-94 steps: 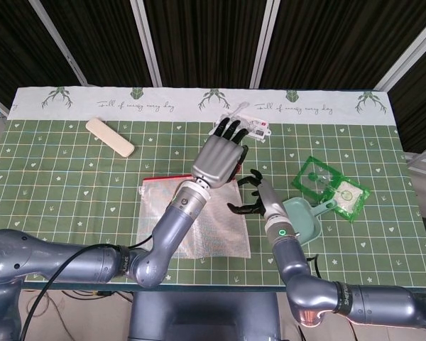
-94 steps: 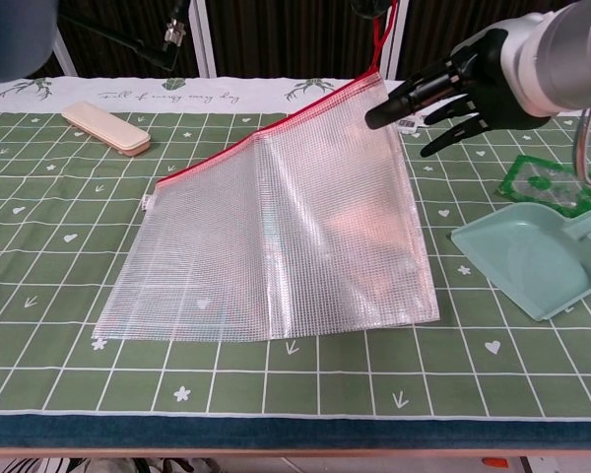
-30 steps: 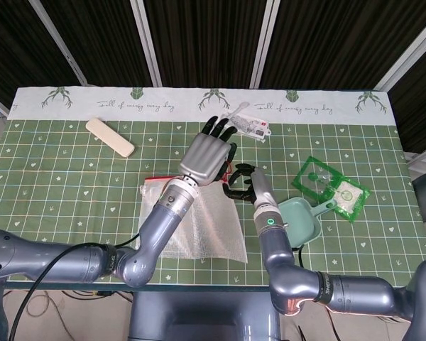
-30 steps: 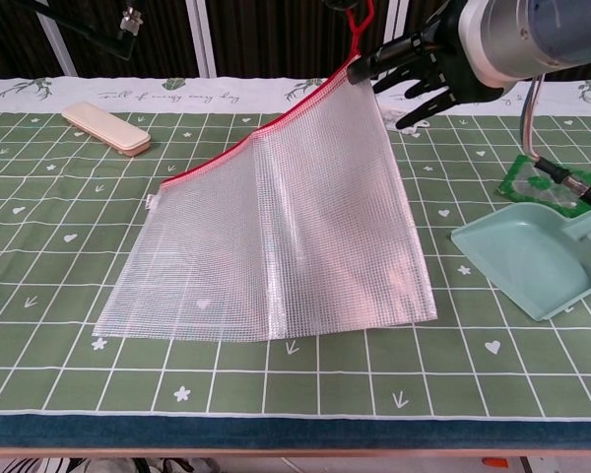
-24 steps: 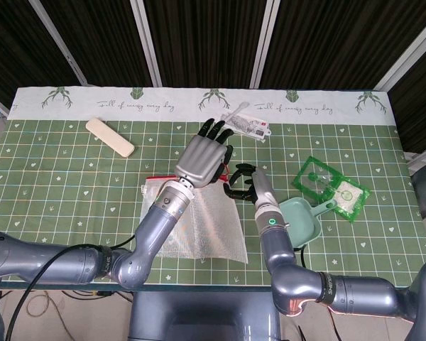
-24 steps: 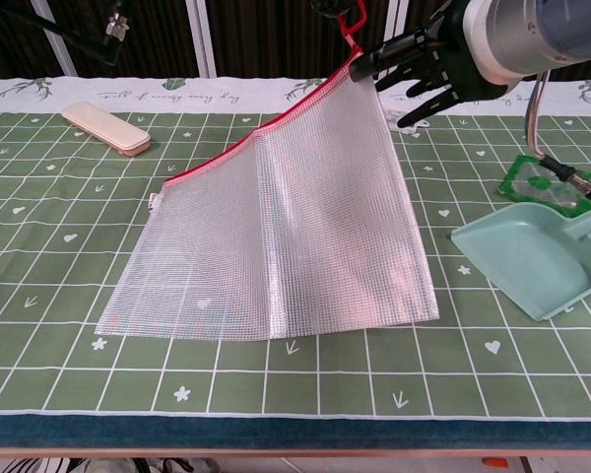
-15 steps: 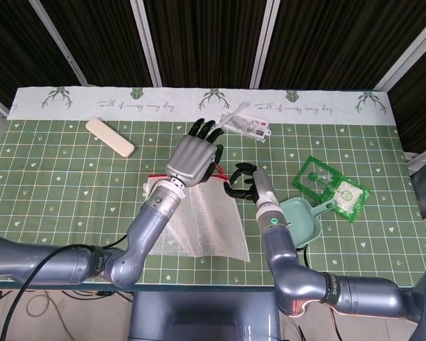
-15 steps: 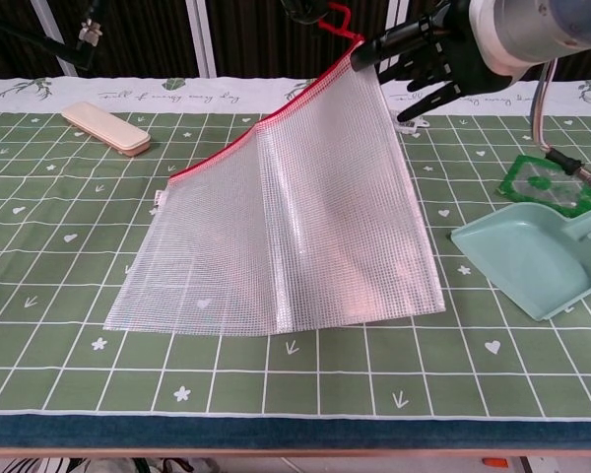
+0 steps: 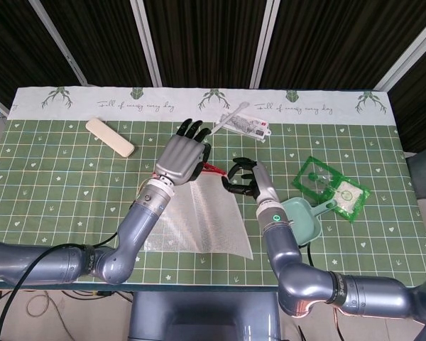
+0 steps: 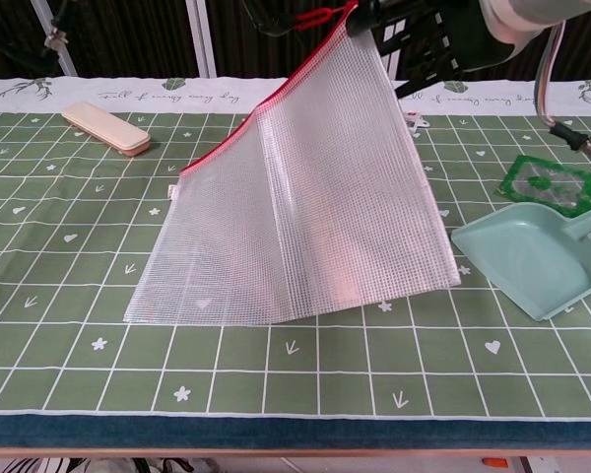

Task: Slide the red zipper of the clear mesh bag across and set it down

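The clear mesh bag (image 10: 305, 207) stands slanted, its lower edge on the table and its top right corner raised. My right hand (image 10: 443, 34) grips that raised corner (image 9: 243, 177). The red zipper edge (image 10: 246, 118) runs down to the left. At the top, the red zipper pull (image 10: 313, 17) stretches leftward from the corner. My left hand (image 9: 179, 160) is just left of it, back toward the head camera with fingers spread, and seems to pinch the pull (image 9: 213, 168) underneath. The pinch itself is hidden.
A beige case (image 9: 109, 137) lies at the far left. A teal dustpan (image 10: 532, 261) sits right of the bag, with green packets (image 9: 334, 188) beyond it. A white packet (image 9: 243, 122) lies at the back, behind the hands.
My left hand has moved left, drawing the red pull out sideways from the corner. The bag's raised corner has risen and its lower edge has shifted right.
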`<action>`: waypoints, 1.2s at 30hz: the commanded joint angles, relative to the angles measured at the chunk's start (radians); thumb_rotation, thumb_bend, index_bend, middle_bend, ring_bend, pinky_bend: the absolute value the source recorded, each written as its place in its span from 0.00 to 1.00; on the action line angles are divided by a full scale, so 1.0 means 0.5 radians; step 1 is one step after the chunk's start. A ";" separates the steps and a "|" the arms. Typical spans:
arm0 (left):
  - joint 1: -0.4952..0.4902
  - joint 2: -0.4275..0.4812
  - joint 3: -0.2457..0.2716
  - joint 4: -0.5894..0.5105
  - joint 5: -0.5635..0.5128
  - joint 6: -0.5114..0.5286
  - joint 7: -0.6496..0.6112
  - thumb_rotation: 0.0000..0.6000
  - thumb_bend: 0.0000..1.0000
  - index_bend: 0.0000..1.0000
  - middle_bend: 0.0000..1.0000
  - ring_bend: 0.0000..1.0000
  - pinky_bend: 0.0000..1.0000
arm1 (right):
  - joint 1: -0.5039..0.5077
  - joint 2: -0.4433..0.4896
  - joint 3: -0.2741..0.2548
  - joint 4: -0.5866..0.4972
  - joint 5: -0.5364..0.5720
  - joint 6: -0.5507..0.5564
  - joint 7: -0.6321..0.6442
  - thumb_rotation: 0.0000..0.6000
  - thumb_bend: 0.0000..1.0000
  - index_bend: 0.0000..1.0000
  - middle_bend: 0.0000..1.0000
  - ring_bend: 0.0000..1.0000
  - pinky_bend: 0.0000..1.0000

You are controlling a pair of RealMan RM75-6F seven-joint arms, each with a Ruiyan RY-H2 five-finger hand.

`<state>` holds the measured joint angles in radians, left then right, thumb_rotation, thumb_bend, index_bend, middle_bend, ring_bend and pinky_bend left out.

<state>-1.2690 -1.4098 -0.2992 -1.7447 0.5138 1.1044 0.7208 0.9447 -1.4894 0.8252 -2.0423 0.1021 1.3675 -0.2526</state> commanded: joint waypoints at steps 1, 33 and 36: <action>0.008 -0.001 0.008 0.005 0.007 -0.002 -0.001 1.00 0.46 0.62 0.16 0.00 0.00 | 0.004 0.019 0.022 -0.006 0.012 -0.001 0.008 1.00 0.54 0.68 0.22 0.00 0.22; 0.191 0.195 0.037 -0.127 0.135 0.010 -0.133 1.00 0.46 0.63 0.16 0.00 0.00 | -0.089 0.341 0.148 0.083 0.122 -0.092 0.080 1.00 0.54 0.68 0.22 0.00 0.22; 0.237 0.246 0.044 -0.173 0.165 0.018 -0.176 1.00 0.46 0.63 0.16 0.00 0.00 | -0.112 0.378 0.139 0.091 0.128 -0.118 0.078 1.00 0.54 0.68 0.22 0.00 0.22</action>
<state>-1.1580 -1.2946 -0.2795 -1.8234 0.5908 1.1111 0.6404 0.8919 -1.3044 0.8962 -1.9984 0.1649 1.3120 -0.2135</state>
